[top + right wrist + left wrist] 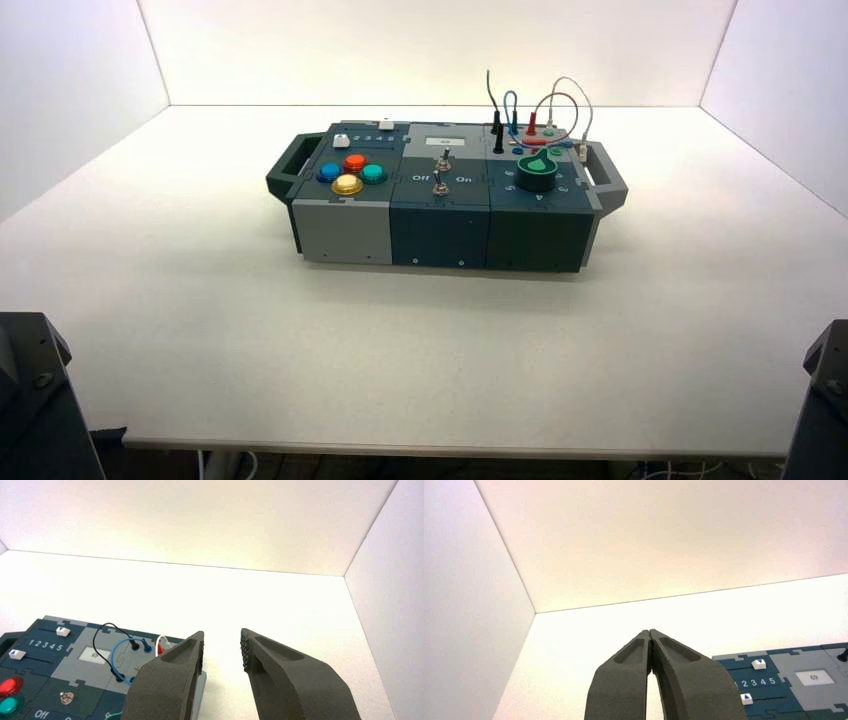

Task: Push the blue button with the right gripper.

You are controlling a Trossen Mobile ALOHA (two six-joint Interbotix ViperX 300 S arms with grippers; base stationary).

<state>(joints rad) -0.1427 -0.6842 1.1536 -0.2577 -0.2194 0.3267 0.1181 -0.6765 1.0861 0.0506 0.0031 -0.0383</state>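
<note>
Toward the left end of the box (440, 235), in its front part, sits the blue button (329, 172), beside the red button (355, 162), the yellow button (347, 185) and the teal button (374, 173). Only the high view shows it; both wrist views cut it off, and the right one catches just the red and teal ones, at its border. The right gripper (222, 632) is out over the right side of the table (420, 350), well apart from the blue button, its jaws spread with nothing between them. One of its fingers hides part of the box's right end, the green knob (537, 172) included (the high view still has it whole). In the high view both arms are cut off at the lower corners, grippers unseen.

Between the right arm's side and the button lie the knob, two metal toggle switches (441, 186) and, farther back, a tangle of wires (562, 95) looping above the sockets. The white display (815, 677) reads 69. Of the two sliders, the rear one (759, 664) stands toward the 5 end, the front one (746, 699) toward the 1 end. The left gripper (650, 632) waits over the table's left side, jaws pressed together.
</note>
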